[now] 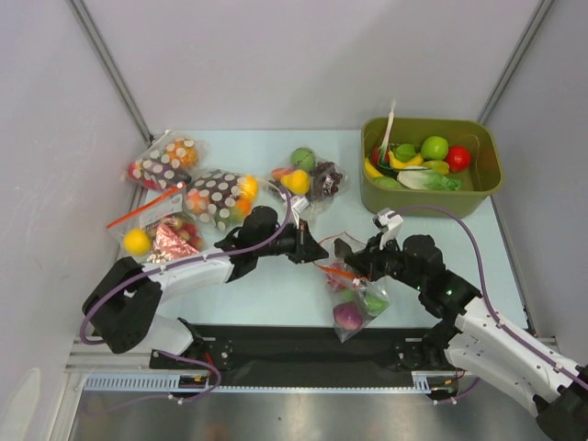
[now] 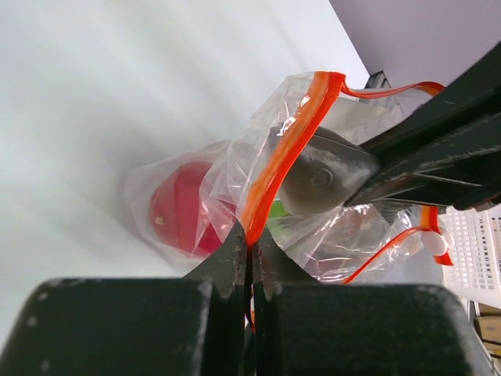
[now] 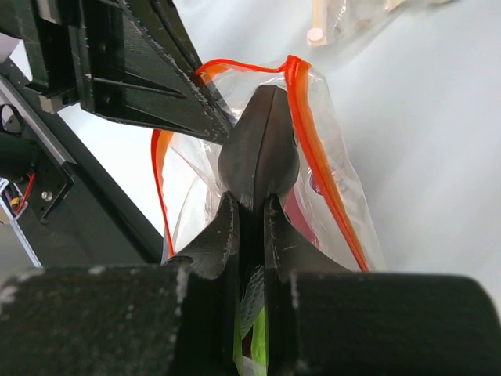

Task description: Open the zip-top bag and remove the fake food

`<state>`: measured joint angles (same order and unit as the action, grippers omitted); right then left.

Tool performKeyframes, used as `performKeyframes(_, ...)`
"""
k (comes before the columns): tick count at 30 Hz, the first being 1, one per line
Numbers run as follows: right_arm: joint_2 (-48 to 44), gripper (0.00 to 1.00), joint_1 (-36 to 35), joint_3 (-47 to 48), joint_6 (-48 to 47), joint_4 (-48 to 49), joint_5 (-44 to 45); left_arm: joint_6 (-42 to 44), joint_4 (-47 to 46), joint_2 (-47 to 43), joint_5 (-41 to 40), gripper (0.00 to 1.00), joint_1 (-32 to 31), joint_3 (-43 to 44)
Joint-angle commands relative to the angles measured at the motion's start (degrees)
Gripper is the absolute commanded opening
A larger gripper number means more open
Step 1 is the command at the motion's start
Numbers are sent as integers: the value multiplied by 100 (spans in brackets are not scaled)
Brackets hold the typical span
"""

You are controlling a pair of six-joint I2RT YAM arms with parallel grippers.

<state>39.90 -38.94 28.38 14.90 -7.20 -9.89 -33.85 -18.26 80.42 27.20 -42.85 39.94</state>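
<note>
zip-top bag (image 2: 235, 166) in left pincer (image 2: 250, 249); fish (image 3: 258, 149) seemingly in right pincer (image 3: 250, 210)

L arm (image 1: 175, 271) is extended low from its base at bottom left toward the table centre, with the wrist pointed to the right. R arm (image 1: 478, 317) is extended from bottom right, elbow bent, with the wrist pointed to the left. The two grippers are held almost tip to tip, approx. at the same height. The left gripper (image 2: 250, 241) is seen pressed together on the orange edge of the zip-top bag (image 2: 301, 117). The right gripper (image 3: 252, 207) is seen clamped on a grey piece of the fake food (image 3: 258, 149).
</note>
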Motion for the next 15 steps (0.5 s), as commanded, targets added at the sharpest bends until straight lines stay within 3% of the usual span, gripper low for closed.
performKeyframes(1,-141,8,106,115,-101,658,-319,335,578,368,-487,0,137,-4)
performKeyframes(5,114,9,1,54,-215,659,-1084,151,429,834,-409,0,224,180)
performKeyframes(11,132,11,-184,-43,-171,885,-717,27,279,1125,-207,0,242,435)
performKeyframes(15,351,20,-176,-131,-84,1273,-462,150,104,1055,-40,0,111,374)
